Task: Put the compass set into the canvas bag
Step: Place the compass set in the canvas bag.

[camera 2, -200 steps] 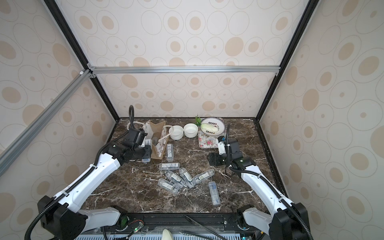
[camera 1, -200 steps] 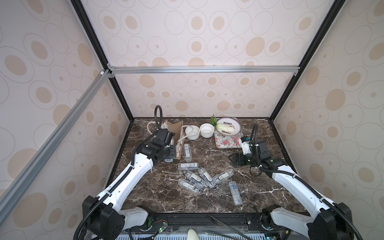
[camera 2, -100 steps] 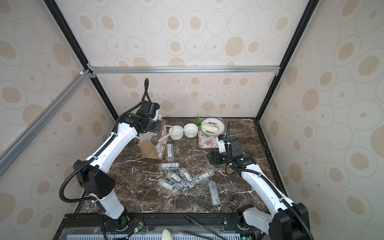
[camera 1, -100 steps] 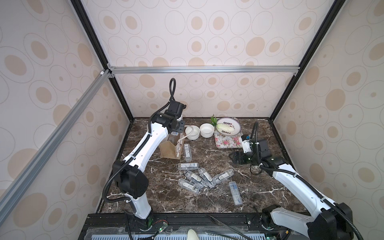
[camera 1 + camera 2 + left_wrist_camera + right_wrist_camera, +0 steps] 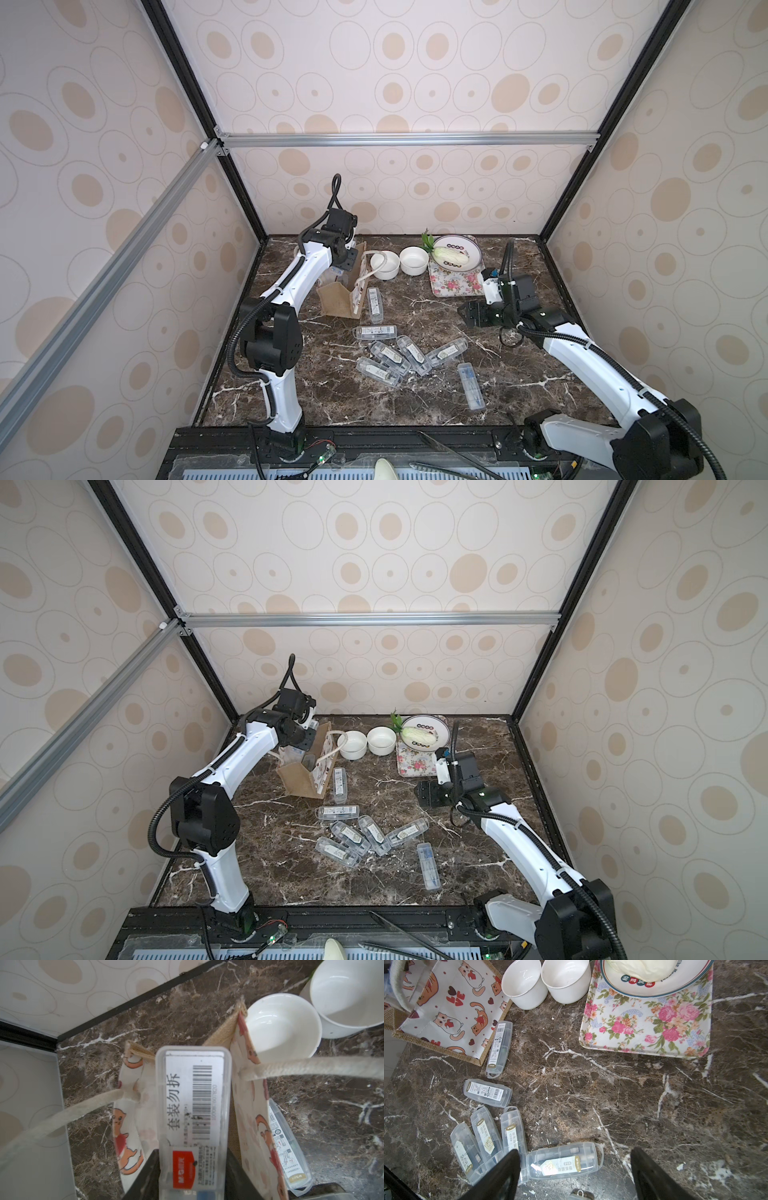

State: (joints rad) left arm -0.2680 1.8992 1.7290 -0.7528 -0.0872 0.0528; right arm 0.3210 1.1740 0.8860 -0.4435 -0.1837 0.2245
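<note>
ok so the left gripper (image 5: 192, 1176) is clamped tight on one compass set (image 5: 193, 1095), a clear plastic case with a barcode label. It's holding it end-first right over the mouth of the canvas bag (image 5: 337, 300). In both top views the bag stands left of centre, toward the back of the marble table (image 5: 332, 395), just beside two white bowls (image 5: 384, 266). From the left wrist view the far end of the case looks to be between the bag's two cat-print walls, with the rope handles (image 5: 311, 1068) splayed out either side. I can't tell how deep it's gone or whether it's touching the bottom. So I'd call this one nearly in, just not let go of yet.

The right gripper (image 5: 575, 1150) sits at mid-right of the top views near the floral tray (image 5: 453, 284), jaws apart, nothing in them.

Plenty left to do though. I count seven other cases (image 5: 411, 358) lying on the table, one right against the bag's side and the rest scattered around the middle of the frame. Whether anything's already inside the bag, can't see.
</note>
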